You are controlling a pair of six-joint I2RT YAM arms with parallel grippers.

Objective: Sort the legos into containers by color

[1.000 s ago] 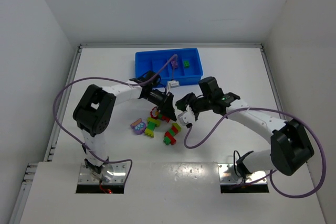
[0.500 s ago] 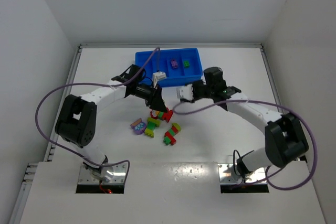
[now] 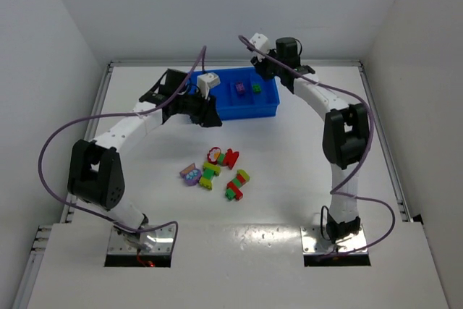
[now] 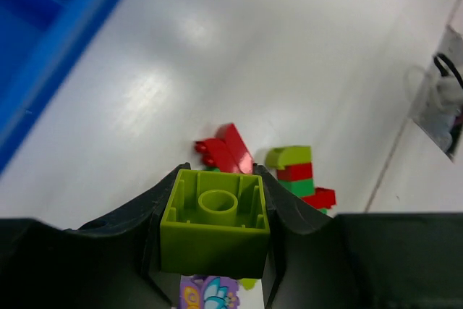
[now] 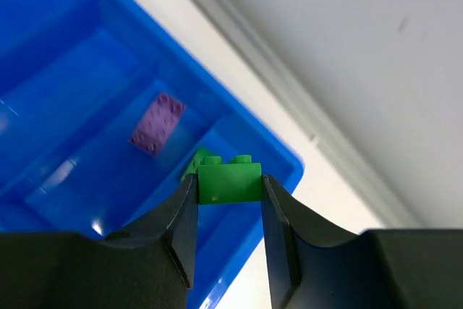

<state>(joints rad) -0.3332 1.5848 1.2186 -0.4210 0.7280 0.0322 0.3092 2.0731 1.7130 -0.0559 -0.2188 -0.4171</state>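
Note:
My left gripper (image 3: 210, 118) is shut on a yellow-green brick (image 4: 215, 218) and holds it above the table at the near front edge of the blue tray (image 3: 217, 110). My right gripper (image 3: 262, 69) is shut on a green brick (image 5: 230, 181) and hovers over the tray's right end (image 5: 289, 171). In the tray lie a purple brick (image 3: 239, 87) and a green brick (image 3: 255, 87); both also show in the right wrist view, the purple brick (image 5: 157, 124) and the green brick (image 5: 194, 164). The tray's left compartments are partly hidden by the left arm.
Loose bricks lie mid-table: a purple printed brick (image 3: 190, 174), a yellow-green and green cluster (image 3: 210, 174), red bricks (image 3: 224, 155) and a red, green and yellow-green stack (image 3: 236, 184). The left wrist view shows the red brick (image 4: 226, 153), the stack (image 4: 296, 175) and the tray's edge (image 4: 43, 41).
My left gripper rose from the pile with the yellow-green brick and moved back to the tray's front. My right arm swung up and back with the green brick, over the tray's right end.

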